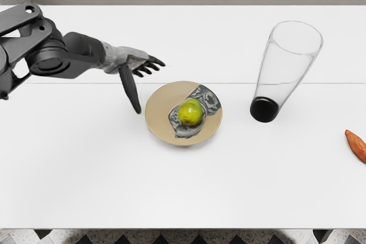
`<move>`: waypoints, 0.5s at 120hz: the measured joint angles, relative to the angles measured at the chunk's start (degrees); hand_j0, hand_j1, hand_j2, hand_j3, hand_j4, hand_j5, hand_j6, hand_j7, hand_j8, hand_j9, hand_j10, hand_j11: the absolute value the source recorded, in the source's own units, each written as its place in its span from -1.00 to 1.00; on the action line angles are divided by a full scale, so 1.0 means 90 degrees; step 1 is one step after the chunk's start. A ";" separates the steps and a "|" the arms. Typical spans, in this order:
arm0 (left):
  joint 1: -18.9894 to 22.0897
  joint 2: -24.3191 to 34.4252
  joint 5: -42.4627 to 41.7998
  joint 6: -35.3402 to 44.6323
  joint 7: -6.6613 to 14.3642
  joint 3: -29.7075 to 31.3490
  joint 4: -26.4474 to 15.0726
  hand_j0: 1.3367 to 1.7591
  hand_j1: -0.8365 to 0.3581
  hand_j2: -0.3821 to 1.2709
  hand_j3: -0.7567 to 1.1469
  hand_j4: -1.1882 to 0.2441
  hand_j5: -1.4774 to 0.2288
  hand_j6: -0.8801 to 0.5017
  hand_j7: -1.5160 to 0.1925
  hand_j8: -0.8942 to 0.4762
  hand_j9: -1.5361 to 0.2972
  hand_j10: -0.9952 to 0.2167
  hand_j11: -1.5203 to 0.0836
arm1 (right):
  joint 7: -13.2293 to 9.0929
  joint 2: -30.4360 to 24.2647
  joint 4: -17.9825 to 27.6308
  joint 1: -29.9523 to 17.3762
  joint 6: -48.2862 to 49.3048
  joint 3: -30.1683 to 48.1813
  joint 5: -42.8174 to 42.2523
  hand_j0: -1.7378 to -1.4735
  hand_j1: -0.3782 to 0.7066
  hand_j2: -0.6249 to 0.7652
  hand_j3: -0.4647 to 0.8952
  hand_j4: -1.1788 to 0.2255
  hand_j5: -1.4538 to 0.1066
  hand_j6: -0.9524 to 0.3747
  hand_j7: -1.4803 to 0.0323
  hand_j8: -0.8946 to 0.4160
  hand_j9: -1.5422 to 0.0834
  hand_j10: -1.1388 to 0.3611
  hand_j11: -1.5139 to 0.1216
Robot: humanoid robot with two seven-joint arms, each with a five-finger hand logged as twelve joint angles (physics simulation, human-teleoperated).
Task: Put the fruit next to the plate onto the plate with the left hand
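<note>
A green-yellow fruit (191,112) lies on the tan plate (158,114), near its middle, over a grey patterned patch. My left hand (140,71) hovers up and to the left of the plate, apart from the fruit. Its fingers are spread and hold nothing, with the thumb pointing down toward the plate's left rim. The left arm comes in from the picture's left edge. No right arm shows.
A tall clear glass (284,70) with a dark base stands to the right of the plate. An orange object (356,144) lies at the right edge of the white table (183,187).
</note>
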 joint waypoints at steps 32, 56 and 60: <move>0.0004 0.1121 -0.1336 -0.0995 0.0000 -0.0008 -0.0025 0.52 0.93 -0.53 -0.20 0.62 0.69 0.23 0.73 0.26 0.64 0.60 0.85 | 0.0000 0.0000 0.0008 0.0001 0.0004 -0.0008 -0.0001 -0.40 -0.95 -0.10 -0.32 0.68 0.86 0.43 0.96 0.36 0.90 0.52 0.85; 0.0063 0.1588 -0.1816 -0.1161 0.0000 -0.0010 -0.0027 0.52 0.94 -0.53 -0.20 0.62 0.70 0.24 0.74 0.27 0.64 0.60 0.86 | 0.0000 0.0000 0.0009 0.0000 0.0004 -0.0009 -0.0001 -0.40 -0.95 -0.10 -0.32 0.68 0.86 0.44 0.96 0.37 0.90 0.52 0.85; 0.0063 0.1596 -0.1858 -0.1169 0.0000 -0.0012 -0.0027 0.52 0.94 -0.53 -0.20 0.62 0.70 0.24 0.74 0.27 0.64 0.60 0.86 | 0.0000 0.0000 0.0009 0.0000 0.0005 -0.0009 -0.0001 -0.40 -0.95 -0.10 -0.32 0.68 0.86 0.44 0.96 0.37 0.90 0.52 0.85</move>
